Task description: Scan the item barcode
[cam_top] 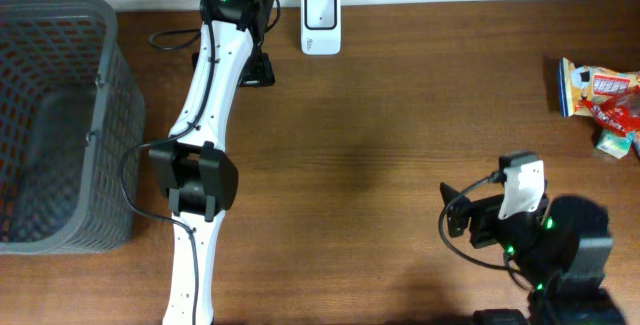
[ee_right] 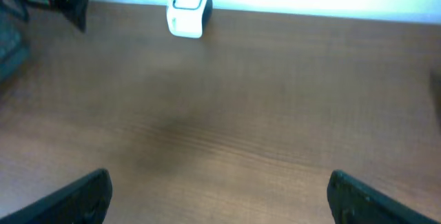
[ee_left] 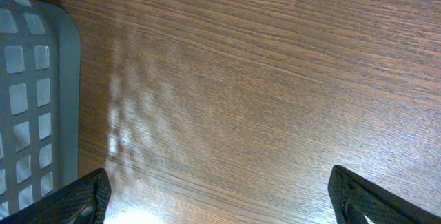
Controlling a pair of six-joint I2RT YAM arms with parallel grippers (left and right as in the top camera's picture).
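A white barcode scanner (cam_top: 320, 21) with a dark window stands at the table's far edge; the right wrist view shows the scanner (ee_right: 188, 7) far off at the top left. A colourful snack packet (cam_top: 598, 90) lies at the right edge, with a smaller greenish pack (cam_top: 616, 143) just below it. My right gripper (cam_top: 460, 213) is held high at the front right, well short of the packets; in its own view the right gripper (ee_right: 219, 195) is open over bare wood. My left gripper (ee_left: 219, 198) is open too, with nothing between its fingers. Overhead, its fingers are partly hidden under the left arm (cam_top: 205, 95).
A grey mesh basket (cam_top: 118, 115) takes up the left side; the basket wall (ee_left: 63, 93) is close on the left in the left wrist view. My left gripper (cam_top: 258, 67) sits just left of the scanner. Brown wooden table (cam_top: 400, 115) lies between the arms.
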